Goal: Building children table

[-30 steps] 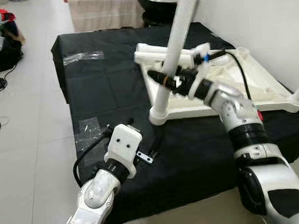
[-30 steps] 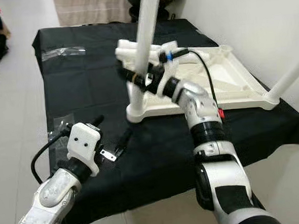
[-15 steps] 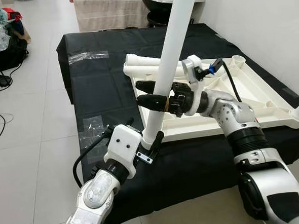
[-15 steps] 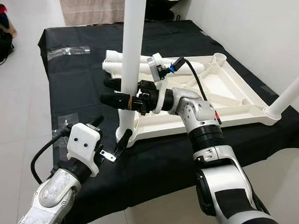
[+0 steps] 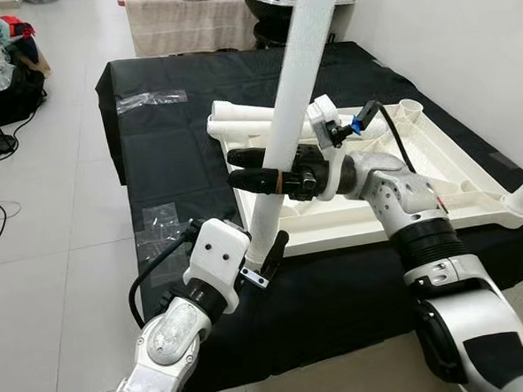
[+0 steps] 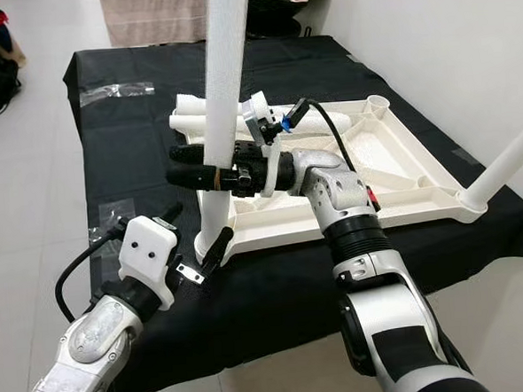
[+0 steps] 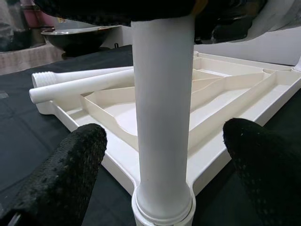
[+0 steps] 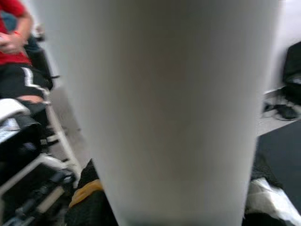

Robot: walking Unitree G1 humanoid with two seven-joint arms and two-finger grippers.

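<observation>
While our right gripper [image 5: 251,168] clamped upright leg [image 5: 286,132] seated in tabletop [image 5: 437,154] corner, left gripper [image 7: 162,141] straddled leg base, fingers spread, untouching. Risk: sideways pull cross-threads leg, drags tabletop.

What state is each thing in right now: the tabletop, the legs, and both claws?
Tabletop: upside down on the black cloth, ribs facing up.
Near leg: standing upright in the tabletop's corner socket.
Far-corner leg: fitted, sticking up at a slant.
Loose legs: lying flat at the tabletop's far edge.
Right claw: shut on the near leg.
Left claw: open, fingers either side of the near leg's base.
</observation>
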